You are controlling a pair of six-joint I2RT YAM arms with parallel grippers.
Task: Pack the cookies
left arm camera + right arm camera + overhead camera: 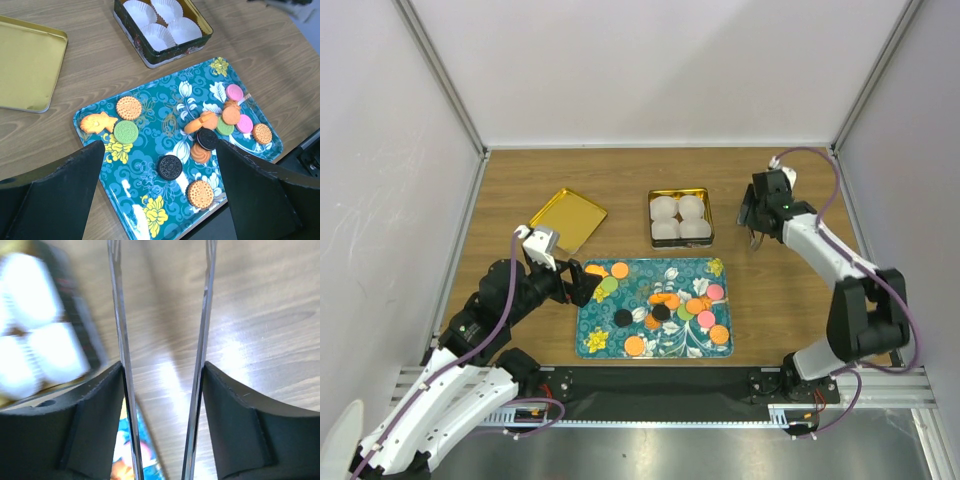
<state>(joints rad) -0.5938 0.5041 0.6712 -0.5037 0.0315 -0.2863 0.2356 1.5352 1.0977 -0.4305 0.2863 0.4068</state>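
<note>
Several cookies lie on a teal flowered tray [603, 345]: an orange one [619, 270], a green one [608, 285], black ones [623, 317], pink ones [716, 292]. The left wrist view shows a black cookie [170, 166], a green one [126, 132] and an orange one [200, 194] on the tray [150, 200]. My left gripper [582, 285] is open and empty over the tray's left edge [160, 205]. My right gripper [755, 215] is over the bare table right of the tin, shut on metal tongs [120, 315] whose two blades stand apart [162, 370].
A dark tin [709, 218] holding white paper cups [667, 208] stands behind the tray; it also shows in the left wrist view [132, 42] and blurred in the right wrist view [80, 335]. Its gold lid [567, 219] lies at the back left.
</note>
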